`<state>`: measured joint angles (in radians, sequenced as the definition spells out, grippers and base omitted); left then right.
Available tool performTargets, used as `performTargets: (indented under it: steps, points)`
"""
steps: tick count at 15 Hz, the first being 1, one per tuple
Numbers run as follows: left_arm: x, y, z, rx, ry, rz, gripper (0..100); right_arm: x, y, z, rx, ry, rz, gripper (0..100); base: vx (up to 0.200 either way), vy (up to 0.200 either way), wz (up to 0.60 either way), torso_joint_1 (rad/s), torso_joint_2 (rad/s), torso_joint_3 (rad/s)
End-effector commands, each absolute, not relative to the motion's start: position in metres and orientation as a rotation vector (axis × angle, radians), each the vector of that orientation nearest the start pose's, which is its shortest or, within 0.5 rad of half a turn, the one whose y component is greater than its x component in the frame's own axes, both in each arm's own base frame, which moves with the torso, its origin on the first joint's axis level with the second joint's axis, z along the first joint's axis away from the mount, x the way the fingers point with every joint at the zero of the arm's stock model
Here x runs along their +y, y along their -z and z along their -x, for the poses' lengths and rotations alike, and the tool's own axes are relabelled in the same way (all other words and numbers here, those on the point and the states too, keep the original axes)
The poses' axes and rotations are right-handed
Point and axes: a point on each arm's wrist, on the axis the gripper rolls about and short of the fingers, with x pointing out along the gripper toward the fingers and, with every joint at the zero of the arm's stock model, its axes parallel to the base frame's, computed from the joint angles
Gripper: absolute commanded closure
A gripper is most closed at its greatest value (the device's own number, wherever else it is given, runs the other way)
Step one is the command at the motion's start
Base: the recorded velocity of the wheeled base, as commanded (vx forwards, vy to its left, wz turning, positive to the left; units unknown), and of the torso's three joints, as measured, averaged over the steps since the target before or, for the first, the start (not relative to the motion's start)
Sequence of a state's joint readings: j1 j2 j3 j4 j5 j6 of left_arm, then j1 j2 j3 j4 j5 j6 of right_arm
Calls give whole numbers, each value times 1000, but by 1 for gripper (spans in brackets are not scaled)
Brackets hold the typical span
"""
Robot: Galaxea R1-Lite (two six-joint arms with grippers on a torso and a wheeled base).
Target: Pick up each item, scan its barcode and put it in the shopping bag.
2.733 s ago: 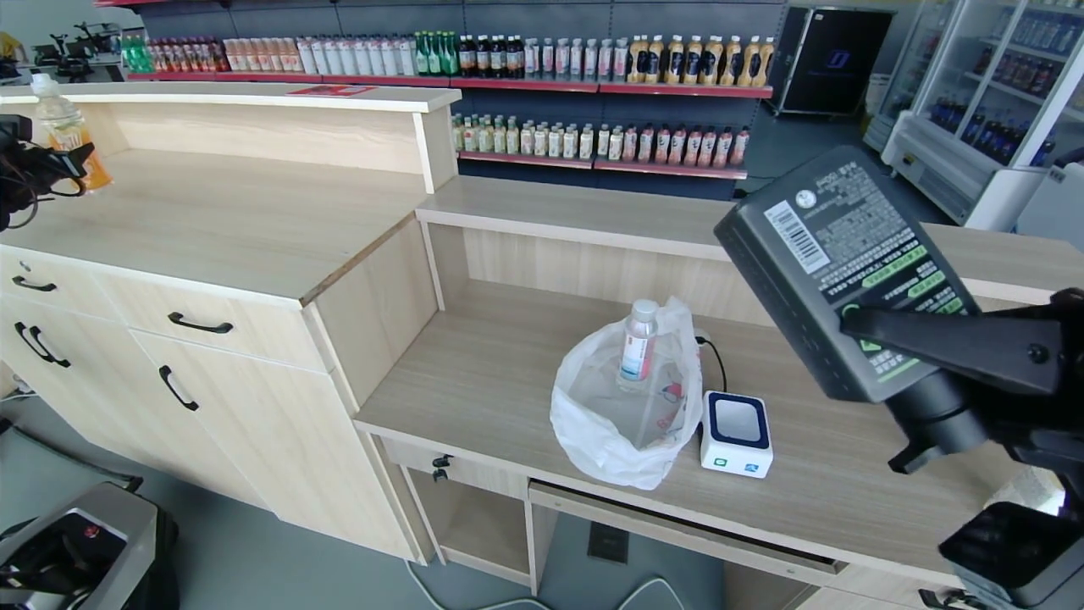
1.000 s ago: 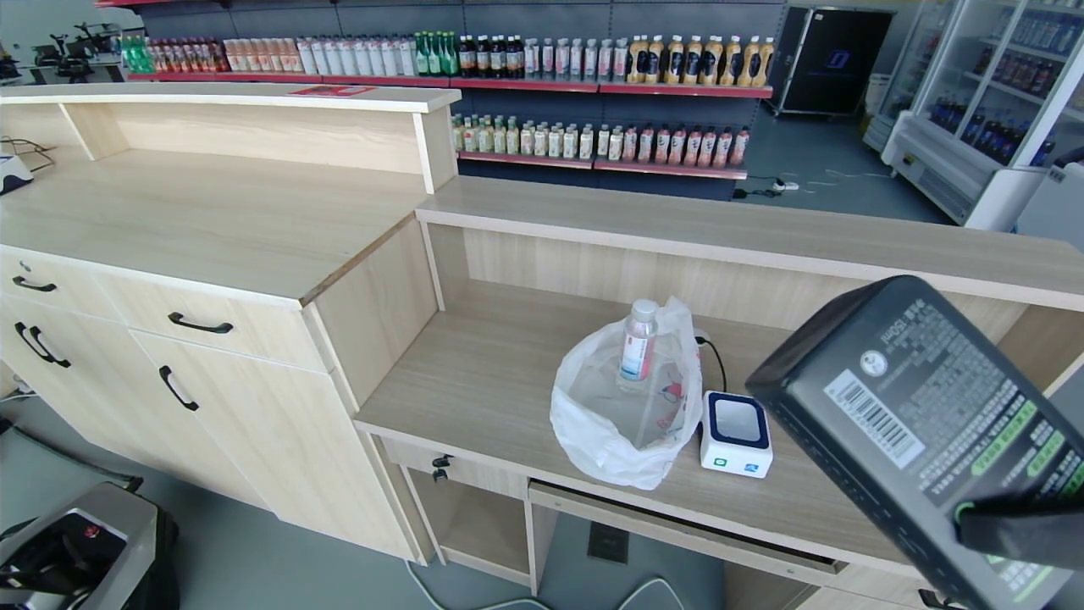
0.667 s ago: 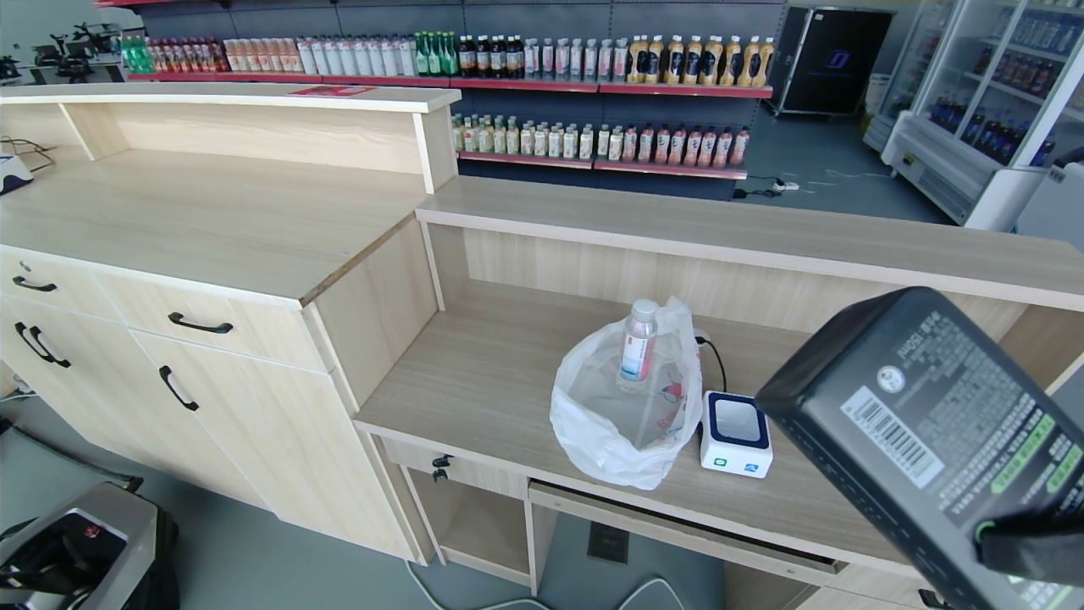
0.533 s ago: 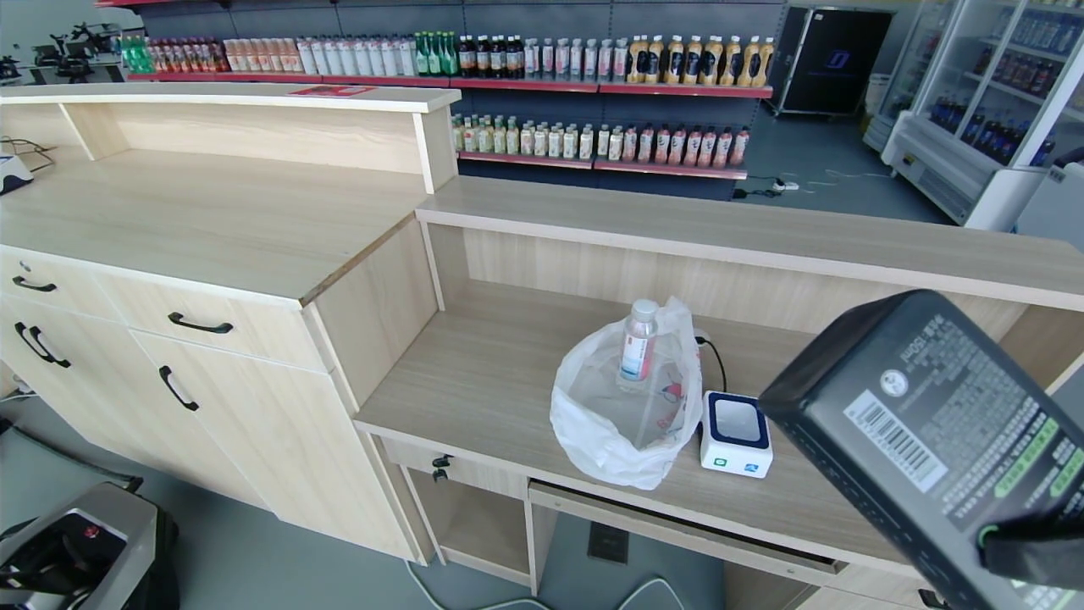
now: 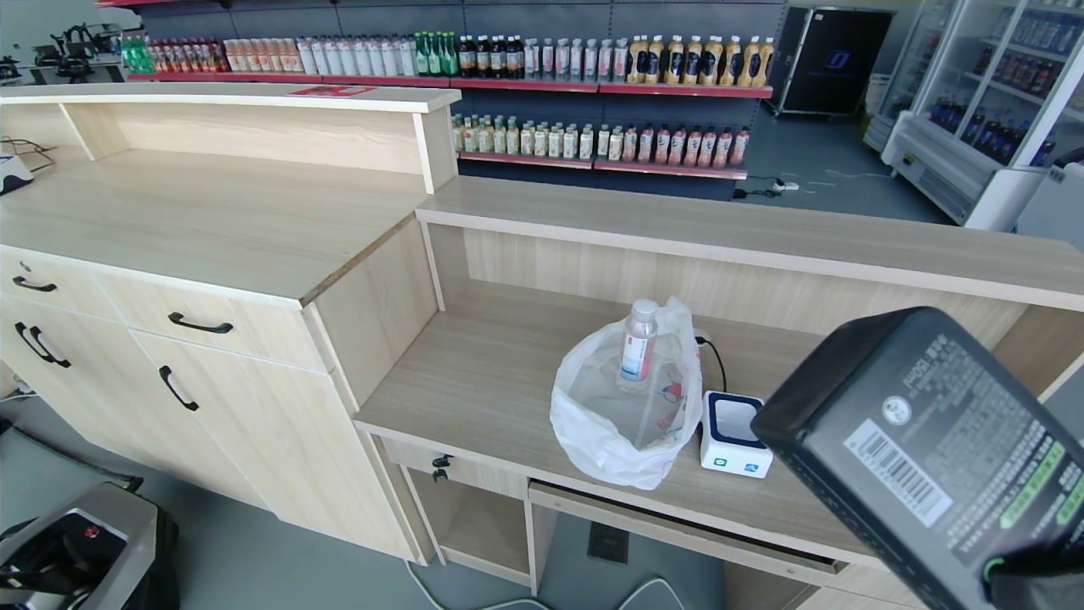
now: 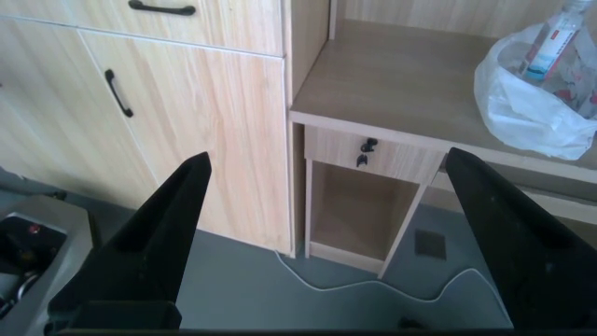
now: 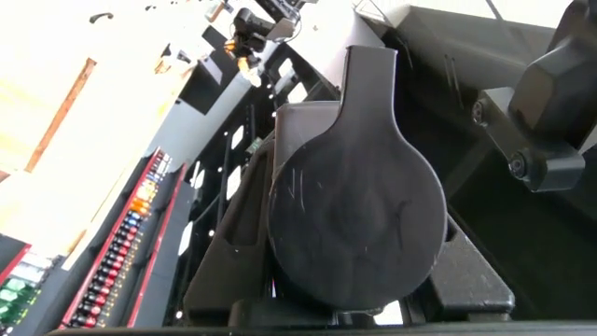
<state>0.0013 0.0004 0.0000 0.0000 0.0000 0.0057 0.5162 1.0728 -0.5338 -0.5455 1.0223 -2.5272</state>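
Your black box [image 5: 919, 462] is aloft on the robot's right, nearer the head camera than the counter [image 5: 474, 381], and tilted. Its printed face is turned up, with the barcode [image 5: 899, 474] in plain sight. The right gripper [image 5: 1035, 583] has hold of it: one of its fingers lies across that printed face at the box's low corner, while the other is hidden behind the box. In the head view the box's near corner overlaps the right edge of the scanner [image 5: 735, 432].

The scanner sits on the lower counter, window up, just beside the shopping bag [image 5: 593, 432], on the bag's right. A black cable [image 5: 718, 360] runs off behind it. The bag stands with its mouth open, and a clear bottle [image 5: 637, 343] with a white cap is upright inside it.

Your left gripper [image 6: 326, 159] hangs low in front of the counter's cabinet, above the floor. Its fingers [image 6: 154, 247] are spread wide and have nothing between them. The bag shows up on the counter beyond them.

At the back of the shop, shelves [image 5: 508, 85] carry rows of bottles, and chiller cabinets [image 5: 974, 102] stand to the right.
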Motion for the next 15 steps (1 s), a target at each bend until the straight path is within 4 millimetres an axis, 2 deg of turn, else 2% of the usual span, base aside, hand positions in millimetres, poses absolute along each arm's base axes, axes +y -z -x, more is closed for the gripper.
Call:
performTargets:
  steps: [1,2,3,5,6,8,9,10,12,15]
  points:
    - [0,-75,23,0,-2,-6,0,85,-239,-110,-1833,-581,1894,100,0,0,0,0,0,0]
    - [0,-75,23,0,-2,-6,0,83,-242,-111,-1814,-578,1894,100,0,0,0,0,0,0]
    - [0,-75,23,0,-2,-6,0,76,-247,-117,-1686,-612,1881,100,0,0,0,0,0,0]
    - [0,-75,23,0,-2,-6,0,54,-245,-131,-1273,-689,1806,100,0,0,0,0,0,0]
    - [0,-75,23,0,-2,-6,0,49,-244,-135,-1177,-706,1766,100,0,0,0,0,0,0]
    - [0,-75,23,0,-2,-6,0,16,-245,-144,-798,-637,1618,100,0,0,0,0,0,0]
    - [0,-75,23,0,-2,-6,0,-3,-243,-145,-566,-557,1479,100,0,0,0,0,0,0]
    - [0,-75,23,0,-2,-6,0,-14,-240,-146,-416,-499,1338,100,0,0,0,0,0,0]
    - [0,-75,23,0,-2,-6,0,-26,-234,-146,-211,-362,1136,100,0,0,0,0,0,0]
    - [0,-75,23,0,-2,-6,0,-39,-222,-147,-84,-297,930,100,0,0,0,0,0,0]
